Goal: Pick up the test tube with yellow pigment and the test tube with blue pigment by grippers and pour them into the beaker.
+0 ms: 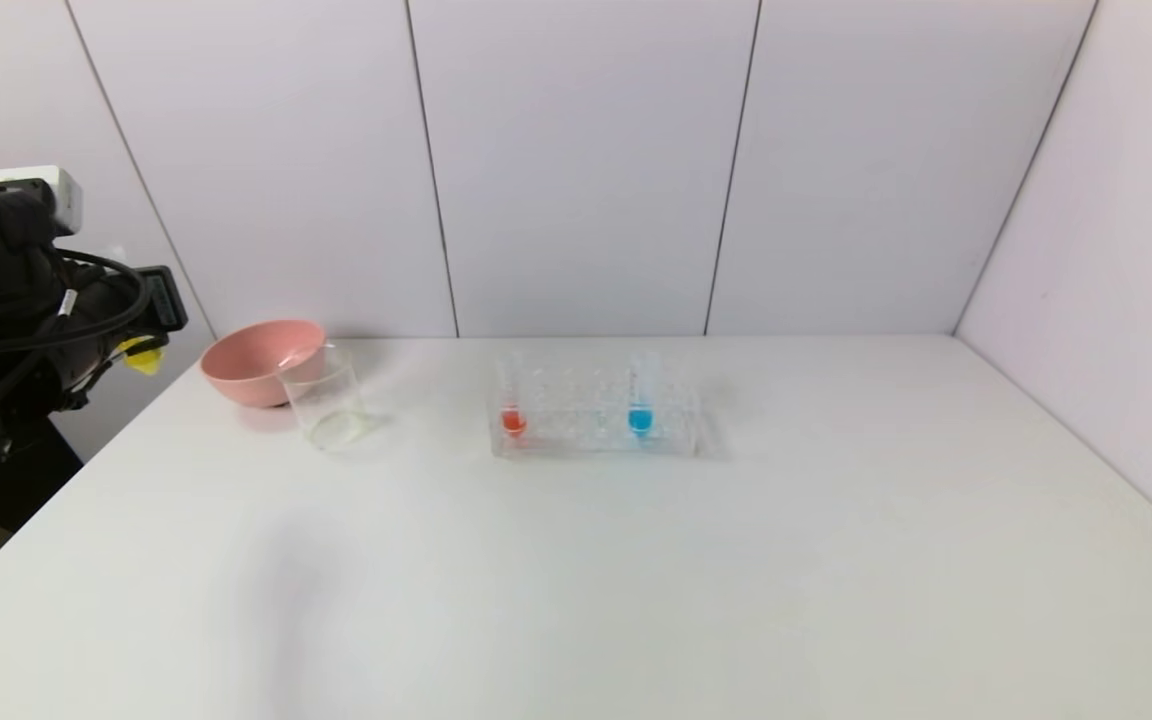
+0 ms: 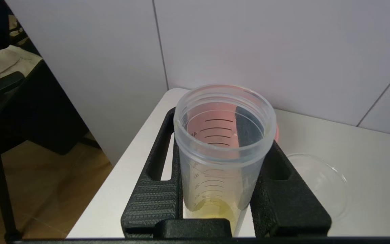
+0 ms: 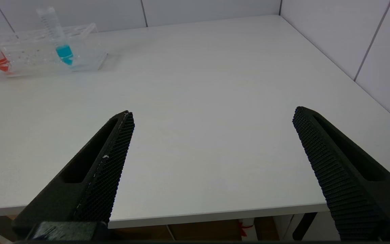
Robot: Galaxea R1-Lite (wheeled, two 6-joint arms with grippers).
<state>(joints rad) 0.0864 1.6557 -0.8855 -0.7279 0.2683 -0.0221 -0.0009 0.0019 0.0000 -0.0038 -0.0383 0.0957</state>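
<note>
The yellow tube is clamped upright between the left gripper's fingers, held off the worktop's left edge beside the beaker. The blue tube is seated in the rack. The right gripper's fingers are spread apart above the worktop's near edge.

Only readable stuff is the graduation scale on the test tube with yellow pigment in the left wrist view: dark lines with "30" and "20" partway down, maybe a "4" higher up, nothing else anywhere
</note>
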